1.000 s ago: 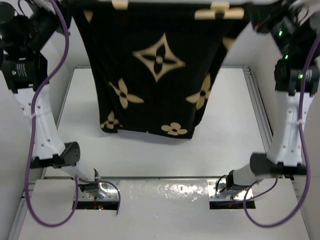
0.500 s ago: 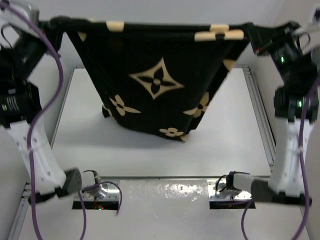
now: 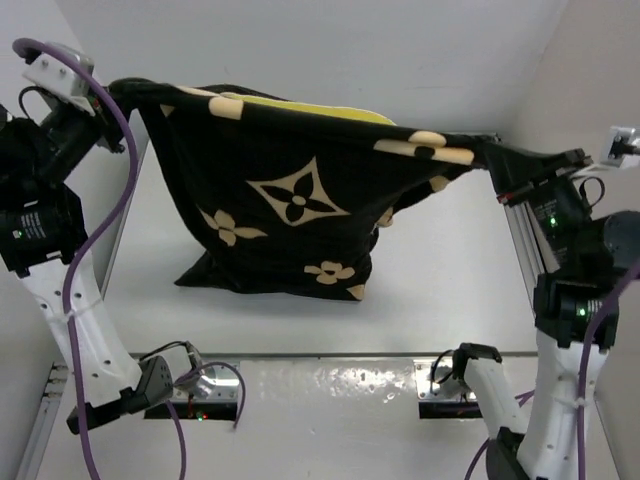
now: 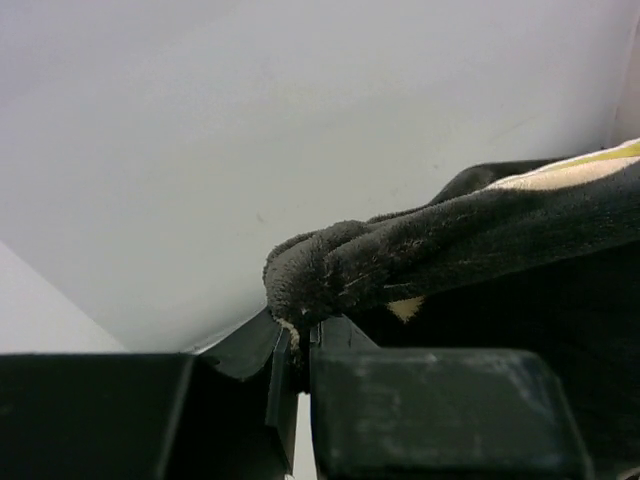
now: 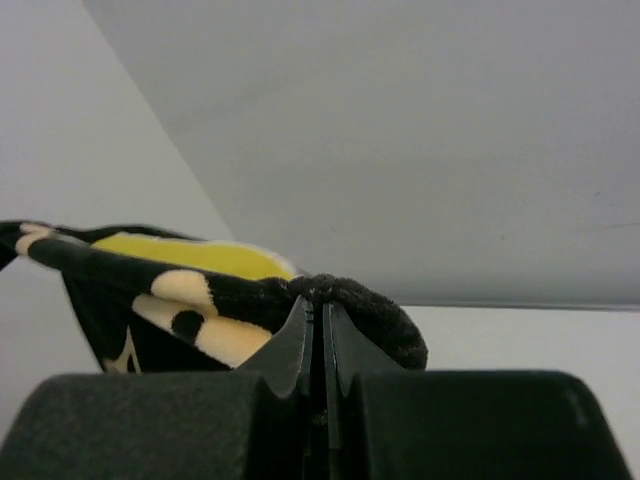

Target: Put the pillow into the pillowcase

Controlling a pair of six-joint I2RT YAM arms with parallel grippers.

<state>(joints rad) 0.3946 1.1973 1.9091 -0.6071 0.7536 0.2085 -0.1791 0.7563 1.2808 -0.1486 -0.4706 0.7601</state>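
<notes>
Pillowcase [image 3: 290,235], pinched at its top corners by the closed left gripper [image 3: 128,92] and right gripper [image 3: 492,158], has been lowered; pillow [image 3: 310,107] is seen inside.

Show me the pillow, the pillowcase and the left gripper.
pillow [image 3: 320,107]: top external view, yellow edge at the opening
pillowcase [image 3: 300,200]: top external view, large front motif
left gripper [image 4: 303,345]: left wrist view, between its fingertips

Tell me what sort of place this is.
Probably a robotics lab work cell, not a home: plain white walls box in a white table, and two cabled arms bolted at its near edge hold up a pillowcase.
</notes>
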